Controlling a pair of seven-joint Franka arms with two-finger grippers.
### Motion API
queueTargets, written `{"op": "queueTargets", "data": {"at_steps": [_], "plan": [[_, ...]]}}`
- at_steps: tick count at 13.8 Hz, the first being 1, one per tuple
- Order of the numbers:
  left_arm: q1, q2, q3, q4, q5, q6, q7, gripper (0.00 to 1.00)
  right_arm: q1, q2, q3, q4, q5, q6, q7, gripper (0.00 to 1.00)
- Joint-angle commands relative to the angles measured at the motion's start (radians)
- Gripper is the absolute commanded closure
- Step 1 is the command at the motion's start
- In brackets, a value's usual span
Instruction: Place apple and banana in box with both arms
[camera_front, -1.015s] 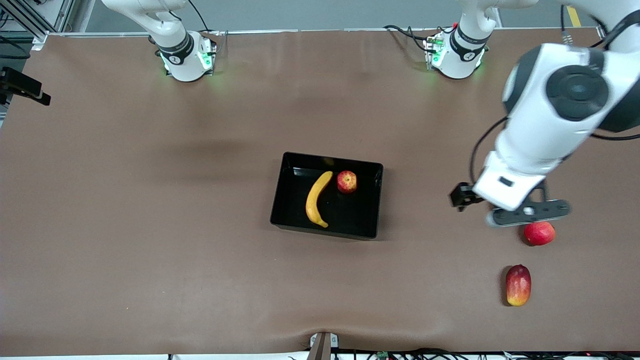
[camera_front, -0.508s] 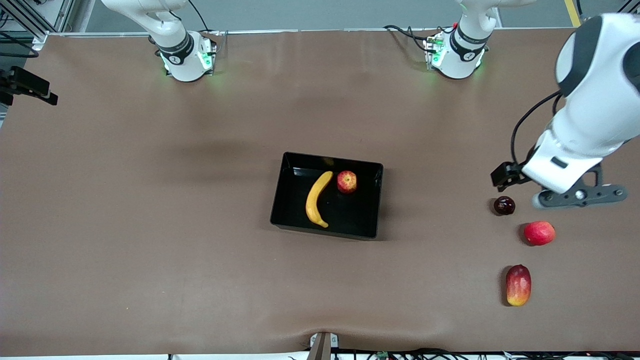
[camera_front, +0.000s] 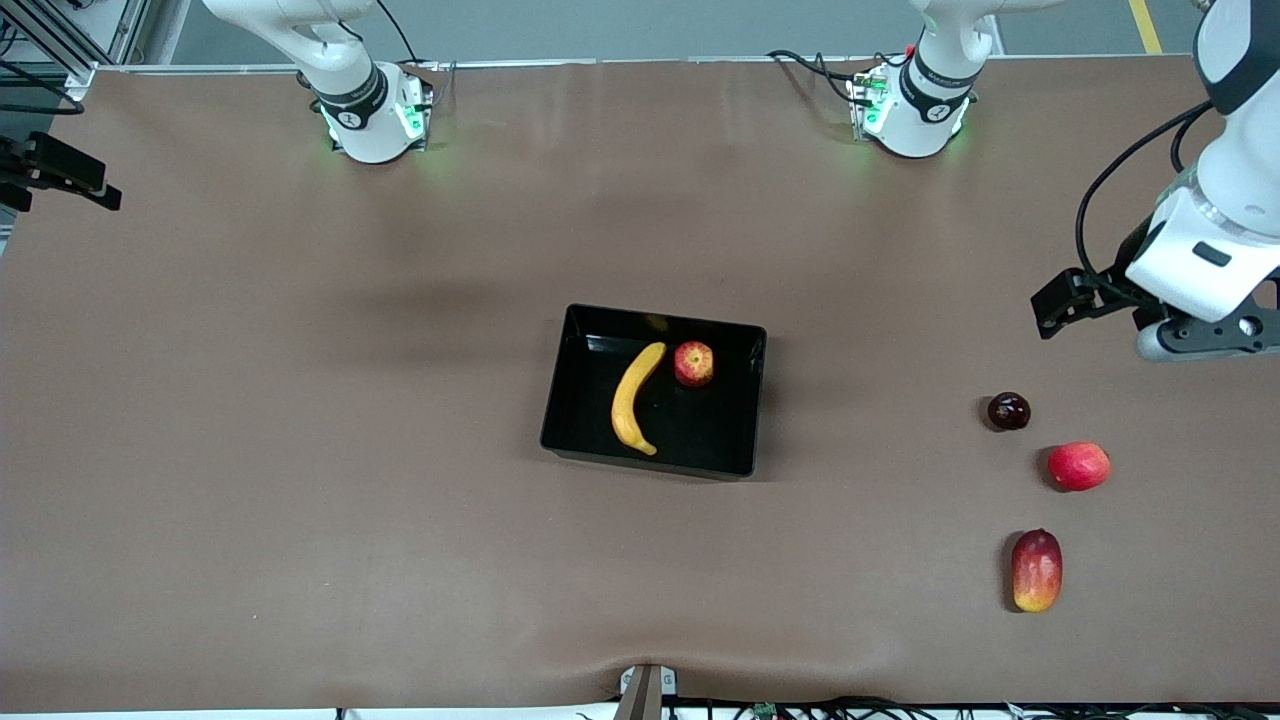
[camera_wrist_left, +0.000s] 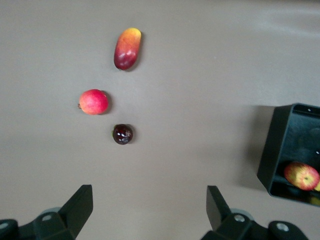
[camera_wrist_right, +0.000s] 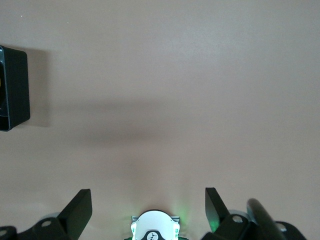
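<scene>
Brown table (camera_front: 300, 450), banana (camera_front: 632, 398) and apple (camera_front: 693, 363) in box (camera_front: 560, 385), both grippers' jaws open, right gripper (camera_wrist_right: 148, 210) mostly cropped.

White glossy arms (camera_front: 1230, 230) are wearing black joint bands; bases (camera_front: 375, 115) are glowing green, black cables trailing from the wrist.

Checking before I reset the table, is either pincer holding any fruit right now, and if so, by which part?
Nothing is held. The left pincer is open over bare table, the right pincer open too; the banana and apple lie in the box.
</scene>
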Motion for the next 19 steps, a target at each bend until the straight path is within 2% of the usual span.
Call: {"op": "queueTargets", "data": {"at_steps": [1,3,8,12,19], "plan": [[-0.028,-0.125,0.060,-0.136,-0.066,0.008,0.029,0.00,0.002,-0.017,0.004,-0.007,-0.005,-0.004,0.005,0.00],[-0.087,-0.187,0.125,-0.202,-0.090,0.008,0.041,0.00,0.002,-0.017,0.004,-0.009,-0.006,-0.001,0.005,0.00],[-0.111,-0.274,0.150,-0.288,-0.091,0.008,0.110,0.00,0.002,-0.014,0.002,-0.009,-0.006,-0.004,0.005,0.00],[-0.136,-0.277,0.188,-0.283,-0.109,0.008,0.147,0.00,0.002,-0.016,0.004,-0.007,-0.005,-0.006,0.005,0.00],[-0.128,-0.241,0.180,-0.254,-0.110,0.005,0.148,0.00,0.000,-0.014,0.004,-0.007,-0.005,-0.004,0.005,0.00]]}}
